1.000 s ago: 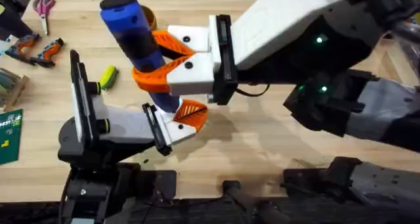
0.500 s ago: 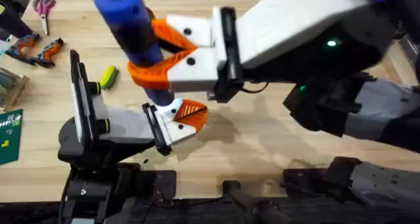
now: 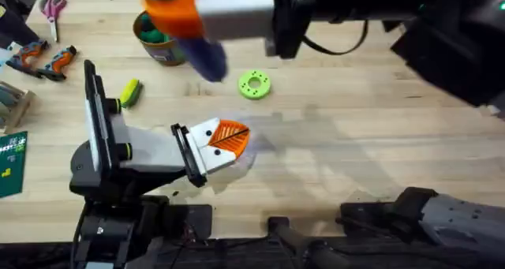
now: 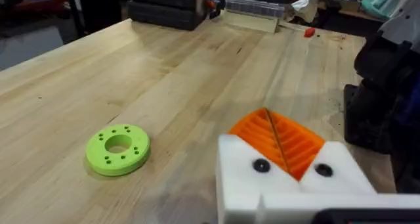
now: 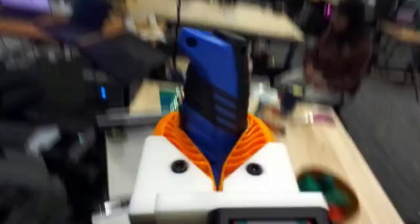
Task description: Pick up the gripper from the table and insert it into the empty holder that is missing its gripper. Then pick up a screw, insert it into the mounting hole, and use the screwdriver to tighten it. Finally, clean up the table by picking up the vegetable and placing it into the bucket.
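Between the orange ribbed pads of the right hand (image 5: pixel 216 159), the blue screwdriver (image 5: pixel 213 99) stands pinched, its body rising above the white finger blocks in the right wrist view. Overhead, that right hand (image 3: pixel 170 13) sits high and blurred near the far edge of the desk (image 3: pixel 355 119), with the screwdriver (image 3: pixel 207 52) showing as a dark blue streak slanting down from it. Just beside and partly beneath it is the olive-green bucket (image 3: pixel 158 40), with green toy pieces inside; the right wrist view shows the bucket (image 5: pixel 328 194) holding green and red shapes.

Nearer the middle, the left hand (image 3: pixel 225 139) lies low over the wood, its orange pads pressed together in a point. In the left wrist view the left hand (image 4: pixel 279 145) shows both ribbed orange pads meeting along a thin dark seam, each white block carrying a dark screw head. The holder and the fitted orange gripper cannot be told apart from the other finger.

A green round disc with holes (image 3: pixel 254 84) lies on bare wood between the two hands, apart from both. The yellow-green vegetable (image 3: pixel 130 92) lies beside the left arm's black link. Scissors (image 3: pixel 53 9) and orange-handled tools (image 3: pixel 43 58) sit at the far left. A green card (image 3: pixel 11 162) at the left edge bears writing too small to read.
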`<state>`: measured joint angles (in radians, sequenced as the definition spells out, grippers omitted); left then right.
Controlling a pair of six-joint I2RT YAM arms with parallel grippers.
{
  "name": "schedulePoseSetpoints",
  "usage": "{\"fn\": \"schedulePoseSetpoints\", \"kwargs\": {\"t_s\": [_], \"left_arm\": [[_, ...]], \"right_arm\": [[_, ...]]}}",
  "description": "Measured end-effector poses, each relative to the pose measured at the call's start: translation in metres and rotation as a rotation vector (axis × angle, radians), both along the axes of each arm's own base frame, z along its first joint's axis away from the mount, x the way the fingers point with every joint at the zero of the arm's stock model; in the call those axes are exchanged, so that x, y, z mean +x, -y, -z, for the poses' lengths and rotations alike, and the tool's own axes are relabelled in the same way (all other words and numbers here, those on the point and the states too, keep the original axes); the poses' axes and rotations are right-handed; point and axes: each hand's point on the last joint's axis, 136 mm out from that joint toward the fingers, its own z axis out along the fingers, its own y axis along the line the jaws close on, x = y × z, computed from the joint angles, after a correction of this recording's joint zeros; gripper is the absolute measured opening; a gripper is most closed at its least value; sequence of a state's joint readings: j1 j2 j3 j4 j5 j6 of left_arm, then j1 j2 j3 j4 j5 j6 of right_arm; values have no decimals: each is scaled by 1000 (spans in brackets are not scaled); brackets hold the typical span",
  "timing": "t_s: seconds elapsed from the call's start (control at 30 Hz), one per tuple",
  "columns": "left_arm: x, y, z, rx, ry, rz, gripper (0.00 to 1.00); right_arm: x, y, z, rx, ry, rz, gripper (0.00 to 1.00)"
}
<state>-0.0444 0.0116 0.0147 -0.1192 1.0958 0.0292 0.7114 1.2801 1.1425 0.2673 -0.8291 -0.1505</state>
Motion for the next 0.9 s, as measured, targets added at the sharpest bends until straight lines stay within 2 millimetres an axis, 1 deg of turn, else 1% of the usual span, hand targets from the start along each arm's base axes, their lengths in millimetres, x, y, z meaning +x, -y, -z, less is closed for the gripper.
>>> {"fn": "schedulePoseSetpoints", "kwargs": {"t_s": [0.07,0.13,0.27,0.43,0.57,0.73,0.9], "left_arm": [[0,0,0,0,0,0,4],[0,0,0,0,0,0,4],[0,0,0,0,0,0,4],[0,0,0,0,0,0,4],[0,0,0,0,0,0,4],[0,0,0,0,0,0,4],[0,0,0,0,0,0,4]], "right_arm": [[10,7,20,-82,3,29,28],[26,18,39,-153,18,86,28],[74,55,67,-286,113,274,28],[124,102,94,-462,255,476,28],[164,128,123,-624,358,575,28],[207,157,178,-847,431,631,28],[244,191,235,-1030,404,650,28]]}}
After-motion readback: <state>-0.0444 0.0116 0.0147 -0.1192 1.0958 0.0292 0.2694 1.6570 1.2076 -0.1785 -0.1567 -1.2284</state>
